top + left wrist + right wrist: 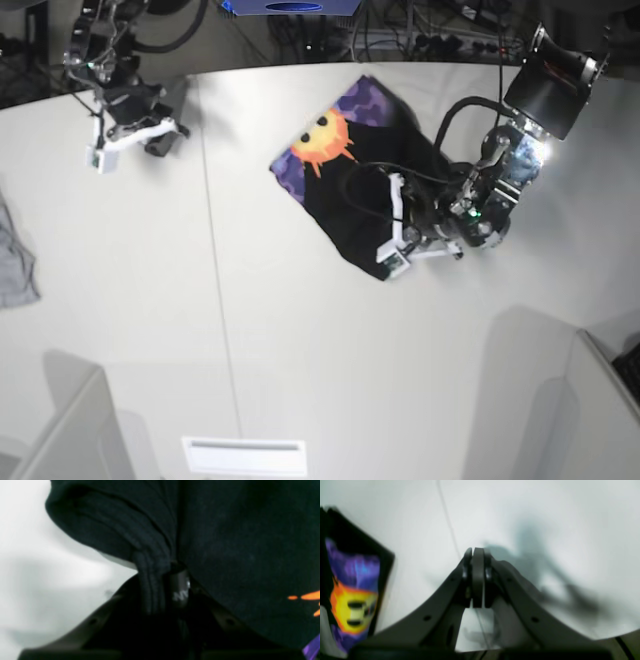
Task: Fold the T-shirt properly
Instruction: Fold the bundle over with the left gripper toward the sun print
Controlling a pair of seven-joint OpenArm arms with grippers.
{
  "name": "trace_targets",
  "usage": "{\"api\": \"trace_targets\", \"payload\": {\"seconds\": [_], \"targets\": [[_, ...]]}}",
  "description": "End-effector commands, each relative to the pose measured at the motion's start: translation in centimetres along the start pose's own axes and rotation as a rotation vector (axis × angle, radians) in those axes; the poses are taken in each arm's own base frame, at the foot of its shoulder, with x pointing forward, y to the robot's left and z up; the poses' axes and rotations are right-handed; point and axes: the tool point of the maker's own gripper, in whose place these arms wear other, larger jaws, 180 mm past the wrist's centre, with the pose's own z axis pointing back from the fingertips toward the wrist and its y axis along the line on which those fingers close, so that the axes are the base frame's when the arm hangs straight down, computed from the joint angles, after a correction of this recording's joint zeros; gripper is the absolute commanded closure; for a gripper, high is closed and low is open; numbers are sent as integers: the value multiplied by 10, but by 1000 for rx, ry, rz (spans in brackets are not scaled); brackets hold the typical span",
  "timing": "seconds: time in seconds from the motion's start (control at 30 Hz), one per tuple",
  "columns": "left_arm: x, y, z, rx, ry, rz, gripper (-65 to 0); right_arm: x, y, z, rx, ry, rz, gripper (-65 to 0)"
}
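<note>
A broad white matte table [250, 330] with a thin seam running front to back fills the base view, dark cabling and equipment crowding its far edge. At the far left edge lies a small crumpled grey cloth [15, 265]. Further back, the right gripper [477, 555] hovers over bare tabletop, its dark jaws pressed together on nothing. Right of centre the large black cotton T-shirt [365, 175] lies partly folded, its orange-yellow sun print on purple facing up. The left gripper [172, 572] is clamped on a bunched, ribbed black fold at the shirt's near edge.
</note>
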Motion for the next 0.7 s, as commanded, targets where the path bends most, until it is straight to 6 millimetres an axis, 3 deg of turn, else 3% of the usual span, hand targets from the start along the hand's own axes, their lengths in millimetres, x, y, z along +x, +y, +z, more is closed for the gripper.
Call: {"api": "trace_targets", "payload": {"seconds": [0.0, 0.23, 0.37, 0.67], "targets": [[-2, -3, -1, -7, 32, -42, 0, 5, -3, 4, -7, -27, -8, 0], [26, -20, -6, -26, 34, -226, 0, 6, -42, 20, -120, -84, -144, 0], [40, -27, -7, -33, 25, -325, 0, -1, -55, 27, -159, -86, -183, 0], [58, -48, -12, -64, 11, -565, 0, -7, -56, 28, -164, -73, -187, 0]]}}
